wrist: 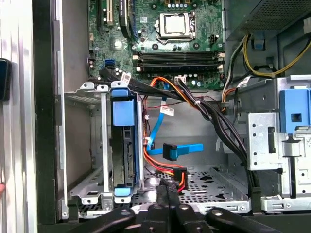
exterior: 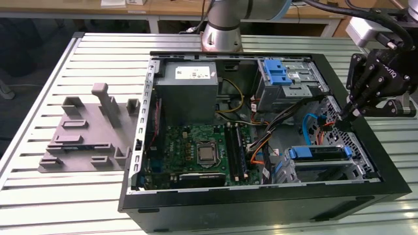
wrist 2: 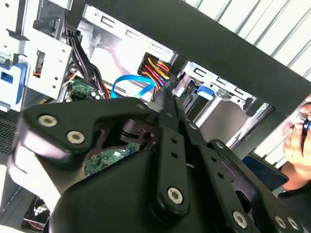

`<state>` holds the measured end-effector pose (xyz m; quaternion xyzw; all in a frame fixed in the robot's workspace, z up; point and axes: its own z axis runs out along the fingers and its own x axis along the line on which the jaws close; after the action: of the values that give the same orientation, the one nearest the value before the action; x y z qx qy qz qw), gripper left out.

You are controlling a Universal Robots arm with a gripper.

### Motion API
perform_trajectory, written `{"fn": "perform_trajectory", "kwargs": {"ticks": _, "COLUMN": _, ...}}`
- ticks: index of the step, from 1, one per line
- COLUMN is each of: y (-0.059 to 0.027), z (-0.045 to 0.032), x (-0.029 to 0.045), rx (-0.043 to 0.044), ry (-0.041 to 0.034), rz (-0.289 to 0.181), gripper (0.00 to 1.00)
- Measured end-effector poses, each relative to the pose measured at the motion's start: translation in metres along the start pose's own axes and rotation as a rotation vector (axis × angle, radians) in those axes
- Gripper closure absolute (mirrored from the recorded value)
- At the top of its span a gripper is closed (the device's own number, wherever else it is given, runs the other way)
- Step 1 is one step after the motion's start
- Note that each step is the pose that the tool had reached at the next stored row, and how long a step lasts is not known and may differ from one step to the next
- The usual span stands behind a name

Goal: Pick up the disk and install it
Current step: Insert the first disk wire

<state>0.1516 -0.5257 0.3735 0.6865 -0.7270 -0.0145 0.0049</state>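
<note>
Arm's hand (exterior: pixel 346 116) hovers over open PC case (exterior: pixel 261 208) on table (exterior: pixel 58 205) | fingers pinched together, holding nothing | tips near orange-black plug (wrist: pixel 180 175) | disk (wrist: pixel 127 155), blue-railed, sits on edge in cage (wrist: pixel 90 145), just beside and below the hand | motherboard (wrist: pixel 175 43) lies farther out, past the tips

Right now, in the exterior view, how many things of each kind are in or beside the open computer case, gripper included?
disk, in its blue carrier: 1
grey power supply box: 1
blue clip with metal cage: 1
motherboard: 1
grey fixture: 1
gripper: 1
Total: 6
</note>
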Motion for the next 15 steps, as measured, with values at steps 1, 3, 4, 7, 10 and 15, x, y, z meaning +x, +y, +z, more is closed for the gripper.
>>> {"fn": "perform_trajectory", "kwargs": {"ticks": 1, "y": -0.0008, "z": 0.0005, "x": -0.0003, "rx": -0.0023, "ry": 0.0006, "rz": 0.000, "gripper": 0.89}}
{"fn": "perform_trajectory", "kwargs": {"ticks": 3, "y": -0.0020, "z": 0.0021, "x": -0.0011, "rx": -0.0100, "ry": 0.0017, "rz": 0.003, "gripper": 0.82}}
{"fn": "perform_trajectory", "kwargs": {"ticks": 4, "y": -0.0024, "z": 0.0029, "x": -0.0014, "rx": -0.0138, "ry": 0.0022, "rz": 0.006, "gripper": 0.82}}
{"fn": "perform_trajectory", "kwargs": {"ticks": 7, "y": -0.0033, "z": 0.0054, "x": -0.0021, "rx": -0.0256, "ry": 0.0041, "rz": 0.016, "gripper": 0.81}}
{"fn": "perform_trajectory", "kwargs": {"ticks": 10, "y": -0.0045, "z": 0.0075, "x": -0.0028, "rx": -0.0340, "ry": 0.0083, "rz": 0.023, "gripper": 0.75}}
{"fn": "perform_trajectory", "kwargs": {"ticks": 15, "y": -0.0051, "z": 0.0119, "x": -0.0041, "rx": -0.0427, "ry": 0.0153, "rz": 0.037, "gripper": 0.75}}
